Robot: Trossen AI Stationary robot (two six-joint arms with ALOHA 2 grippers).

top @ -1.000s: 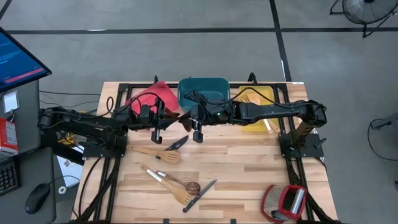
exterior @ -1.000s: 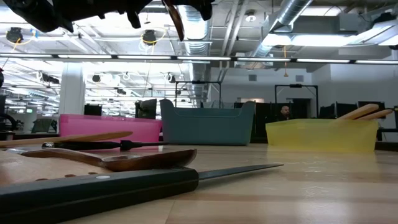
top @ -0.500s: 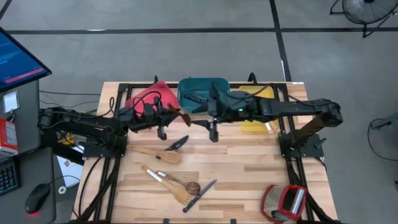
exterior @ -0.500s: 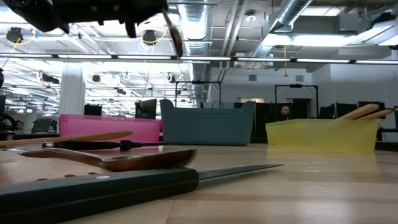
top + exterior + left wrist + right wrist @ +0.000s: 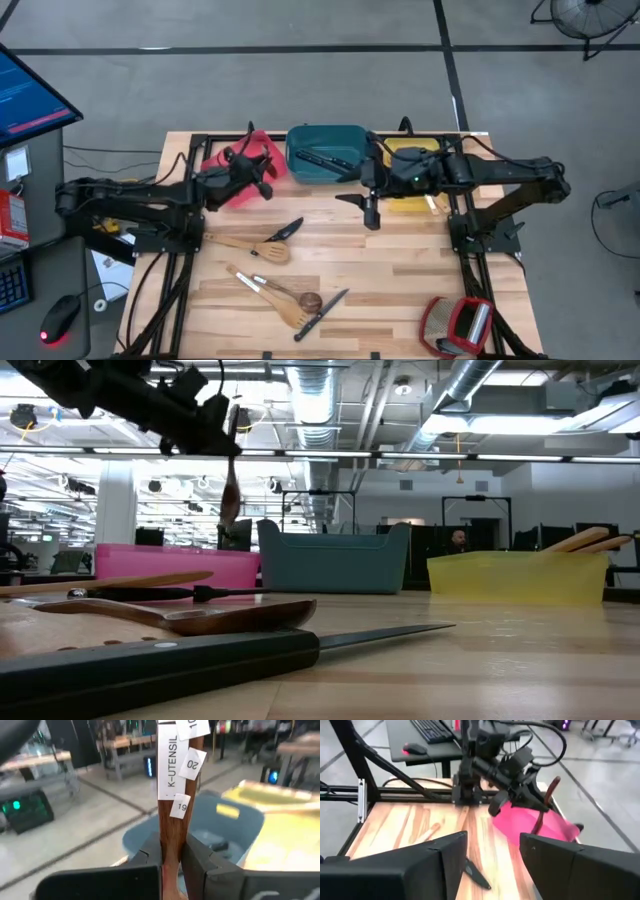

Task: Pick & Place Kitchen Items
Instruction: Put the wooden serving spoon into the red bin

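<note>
My left gripper (image 5: 263,182) is shut on a dark brown wooden utensil (image 5: 230,490) with paper labels, above the red tray (image 5: 232,190). My right gripper (image 5: 372,208) stands open and empty (image 5: 492,855) over the table in front of the gap between the teal tray (image 5: 300,170) and the yellow tray (image 5: 412,198). A black-handled knife (image 5: 325,158) lies in the teal tray. Wooden spoons and spatulas (image 5: 252,245) and knives (image 5: 322,312) lie flat on the table's near left part. My left gripper pinches the utensil's brown handle (image 5: 170,851) between its two fingers. The labelled handle sticks up above the fingertips, across the fingers. The utensil is lifted clear and, in the low view, hangs nearly upright below the gripper, its lower end (image 5: 230,512) above the red tray.
The yellow tray holds wooden utensils (image 5: 585,541). A bulky red-and-silver object (image 5: 455,322) sits at the near right corner. A black frame (image 5: 200,150) runs along the table's far edge and sides. Bare wood (image 5: 400,260) spreads across the middle and right.
My left gripper has gone toward the far edge, over the red tray, and turned; its utensil now hangs lower and more upright. My right gripper has drawn back toward the table's right edge, away from the teal tray.
</note>
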